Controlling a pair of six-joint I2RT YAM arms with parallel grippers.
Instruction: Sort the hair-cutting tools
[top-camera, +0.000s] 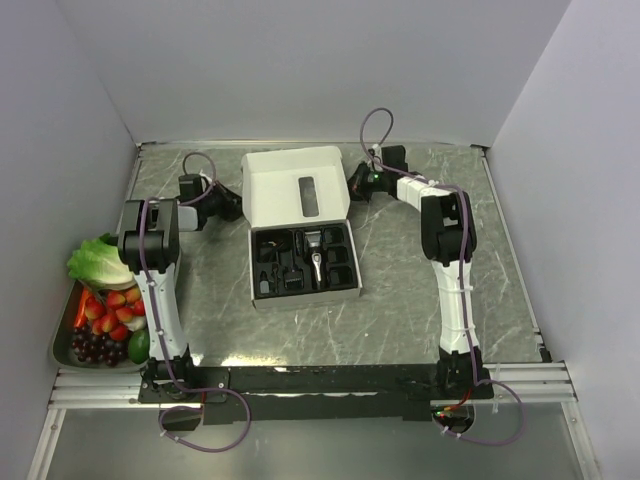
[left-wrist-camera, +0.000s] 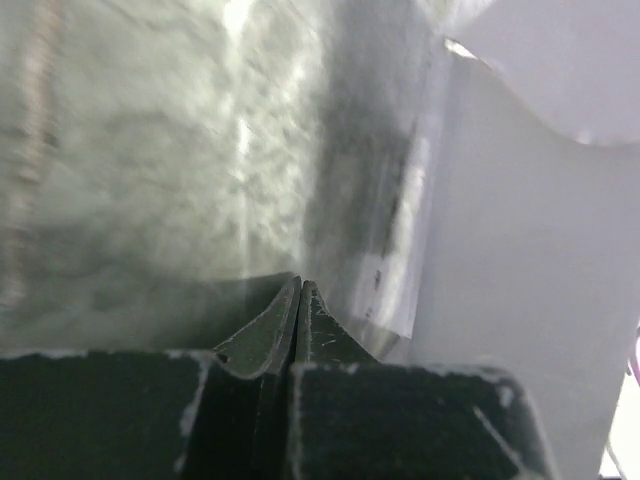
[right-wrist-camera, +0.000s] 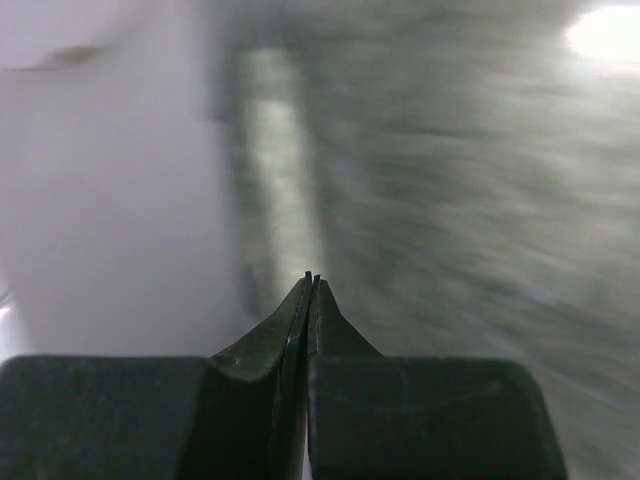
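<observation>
The black-and-silver hair clipper (top-camera: 315, 258) lies in the black moulded insert of the open white box (top-camera: 296, 186) at the table's middle. Small black comb attachments (top-camera: 337, 253) and other black parts (top-camera: 278, 262) sit in the insert's pockets beside it. My left gripper (top-camera: 232, 203) is shut and empty, just left of the box lid; the wrist view shows its tips (left-wrist-camera: 300, 285) pressed together over the table beside the white lid (left-wrist-camera: 520, 250). My right gripper (top-camera: 356, 181) is shut and empty, just right of the lid, with tips (right-wrist-camera: 311, 277) together.
A metal tray (top-camera: 66, 330) with lettuce, strawberries, grapes and other produce stands at the left edge. Grey walls enclose the marbled tabletop (top-camera: 420, 310) on three sides.
</observation>
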